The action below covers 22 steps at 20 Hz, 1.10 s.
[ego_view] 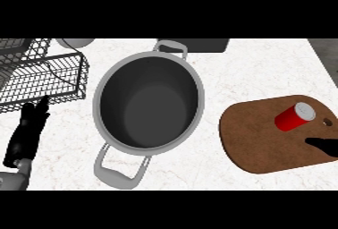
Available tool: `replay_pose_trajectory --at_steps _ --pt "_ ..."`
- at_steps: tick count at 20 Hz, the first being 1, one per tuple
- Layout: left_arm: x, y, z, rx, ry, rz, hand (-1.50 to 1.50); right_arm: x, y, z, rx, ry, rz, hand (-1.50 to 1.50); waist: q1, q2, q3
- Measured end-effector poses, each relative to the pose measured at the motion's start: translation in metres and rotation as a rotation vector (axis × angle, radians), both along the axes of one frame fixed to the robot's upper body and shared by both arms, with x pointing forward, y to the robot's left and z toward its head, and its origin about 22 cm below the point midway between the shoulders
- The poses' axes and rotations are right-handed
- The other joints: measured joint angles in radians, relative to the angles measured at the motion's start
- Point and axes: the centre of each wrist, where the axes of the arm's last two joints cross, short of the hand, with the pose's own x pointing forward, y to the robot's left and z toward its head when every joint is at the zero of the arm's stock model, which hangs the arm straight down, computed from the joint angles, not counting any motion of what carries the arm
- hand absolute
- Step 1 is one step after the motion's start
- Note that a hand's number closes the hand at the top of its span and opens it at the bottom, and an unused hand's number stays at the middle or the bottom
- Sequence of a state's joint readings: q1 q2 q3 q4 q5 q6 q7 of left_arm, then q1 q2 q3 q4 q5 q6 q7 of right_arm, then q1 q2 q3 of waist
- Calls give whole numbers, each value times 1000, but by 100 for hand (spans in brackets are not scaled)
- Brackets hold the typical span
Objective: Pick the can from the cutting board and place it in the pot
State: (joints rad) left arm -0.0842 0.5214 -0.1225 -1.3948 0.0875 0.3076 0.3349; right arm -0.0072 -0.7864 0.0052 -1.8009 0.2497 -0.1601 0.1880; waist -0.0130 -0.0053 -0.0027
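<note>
Head view, single frame.

- Counter [257, 67]: white, faintly veined, fills the view.
- Pot [119, 89]: large, grey, dark inside, upright at the centre. One loop handle is at the far rim and one at the near rim.
- Cutting board [257, 138]: brown wood with rounded corners. It lies flat right of the pot, well apart from it, and runs off the right edge. There is a small dark hole near its far right corner.
- Wire rack [46, 76]: dark mesh at the upper left, just beside the pot's left rim.
- Left hand [30, 127]: black, at the left edge below the rack, resting. Fingers are straight and together, pointing up, with the tips at the rack's lower edge. It holds nothing.
- Can [292, 118]: red with a pale lid. It lies tilted on the right part of the board, lid end toward the upper right. It is outside the pot.
- Right hand [325, 146]: only a black tapered tip shows, coming in from the right edge over the board. It sits just below the can, with a gap between them. Too little shows to tell whether it is spread or curled.
- Dark slab [204, 44] and pale round object [76, 42]: both at the far edge and cut off; I cannot tell what they are.
</note>
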Motion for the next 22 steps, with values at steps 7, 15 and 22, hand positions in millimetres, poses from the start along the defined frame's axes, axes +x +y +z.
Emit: replay_pose_trajectory --at_steps 7,15,22 --pt "5 -1 6 -3 0 -10 0 -4 13 43 -182 327 -21 -150 10 3 -1" --pt "6 -7 15 -1 -4 -19 0 6 40 58 -234 570 -26 -150 21 5 1" --pt "5 0 6 -9 -6 -13 0 17 32 41 -232 630 -74 -150 16 5 2"
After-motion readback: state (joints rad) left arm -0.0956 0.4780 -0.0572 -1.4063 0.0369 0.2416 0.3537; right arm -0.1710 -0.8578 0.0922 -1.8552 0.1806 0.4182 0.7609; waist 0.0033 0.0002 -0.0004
